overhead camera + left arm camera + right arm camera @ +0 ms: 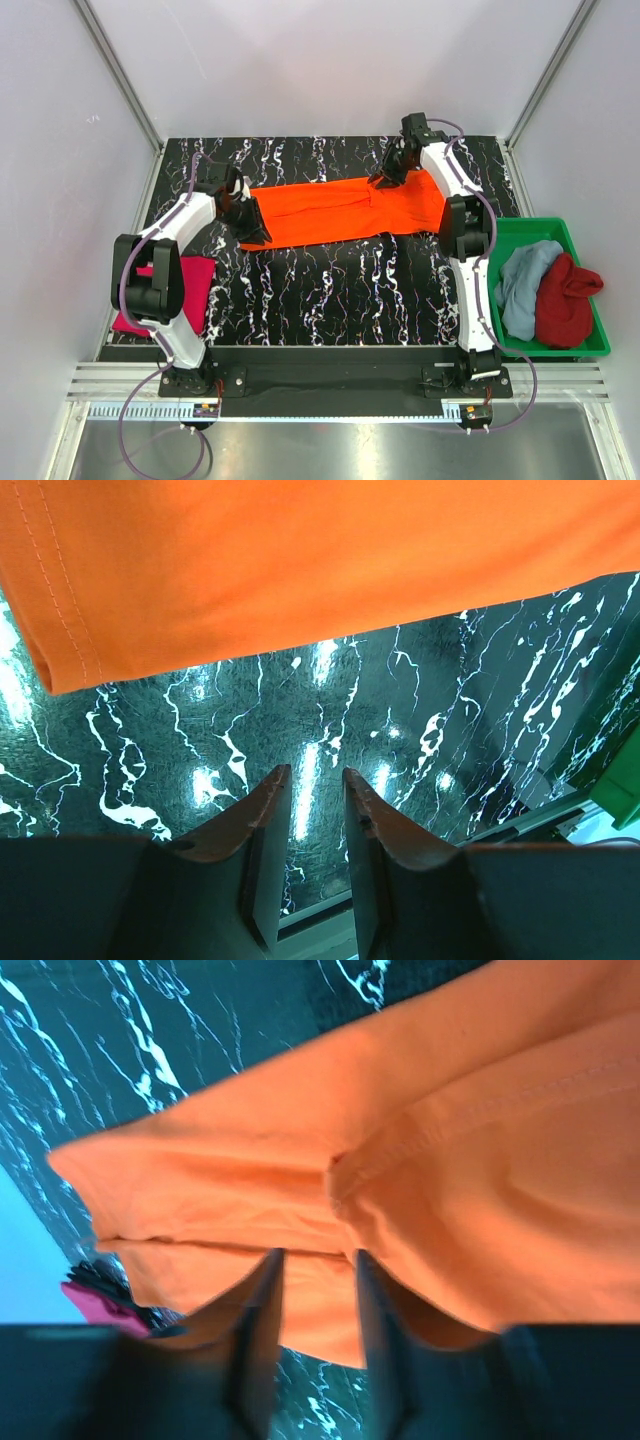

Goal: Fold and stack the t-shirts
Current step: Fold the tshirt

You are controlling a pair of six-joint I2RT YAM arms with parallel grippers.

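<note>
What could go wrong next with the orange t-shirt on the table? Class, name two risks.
1. The left end effector hangs empty just short of the hem of the orange t-shirt; closing there could miss the cloth and skew the fold.
2. The right end effector sits over stacked layers by a seam; it might catch only one layer, so the fold opens.
</note>
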